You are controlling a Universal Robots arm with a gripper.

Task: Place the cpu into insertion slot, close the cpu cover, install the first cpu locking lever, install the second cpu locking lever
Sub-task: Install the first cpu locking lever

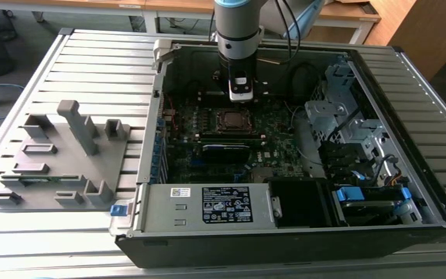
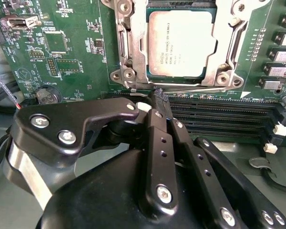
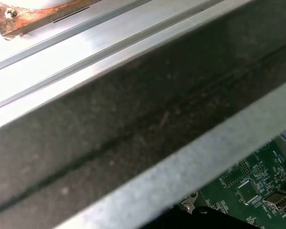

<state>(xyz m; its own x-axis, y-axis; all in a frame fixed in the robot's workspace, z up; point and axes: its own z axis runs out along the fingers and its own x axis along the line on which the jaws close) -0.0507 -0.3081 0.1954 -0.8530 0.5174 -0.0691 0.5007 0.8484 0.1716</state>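
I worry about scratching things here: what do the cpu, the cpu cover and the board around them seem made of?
The cpu looks topped with dull grey-silver metal, matte, with a soft even sheen. The cpu cover looks like brighter bare sheet metal, perhaps steel, glinting at its bent edges. The board looks like green-coated laminate, probably fibreglass, with fine traces showing.

cpu cover (image 2: 127, 43) far side cut off by picture edge; insertion slot hidden under cpu (image 2: 180, 43).
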